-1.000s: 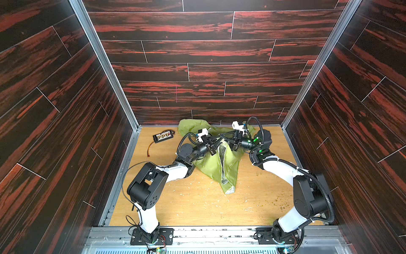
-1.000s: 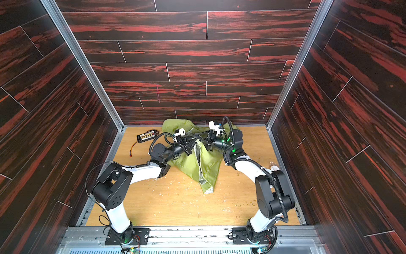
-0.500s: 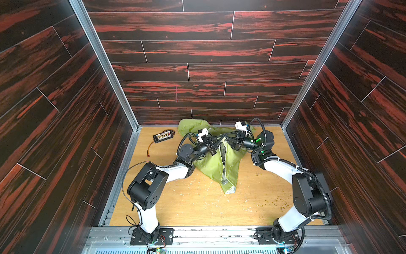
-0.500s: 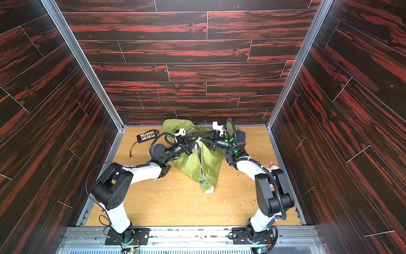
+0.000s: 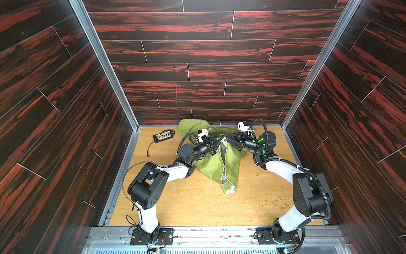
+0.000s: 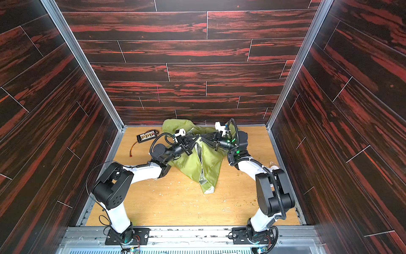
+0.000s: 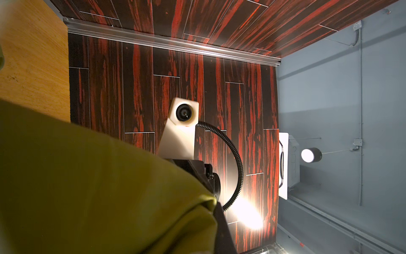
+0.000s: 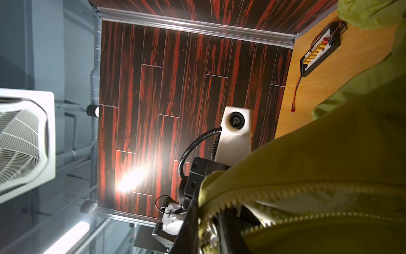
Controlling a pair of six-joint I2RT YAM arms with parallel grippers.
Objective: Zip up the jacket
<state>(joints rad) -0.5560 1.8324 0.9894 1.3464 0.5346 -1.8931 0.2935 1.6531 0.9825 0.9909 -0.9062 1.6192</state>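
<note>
1. The jacket hangs like a tent over the back-middle of the table. Its peak is raised between the two arms, and its lower end rests on the wood.
2. The left gripper is fully closed and pinches green cloth at the peak.
3. The right gripper meets the peak from the opposite side. In the right wrist view the zipper shows two unjoined rows of teeth parted around a dark finger. The jaws stand slightly open and are closing; whether anything is clamped cannot be told.
4. Likely hazards:
   - The right gripper may close on loose cloth instead of the zipper.
   - The thin fabric may slip from the left pinch, so the tent collapses.
   - Slack lining may jam between the teeth.
</note>
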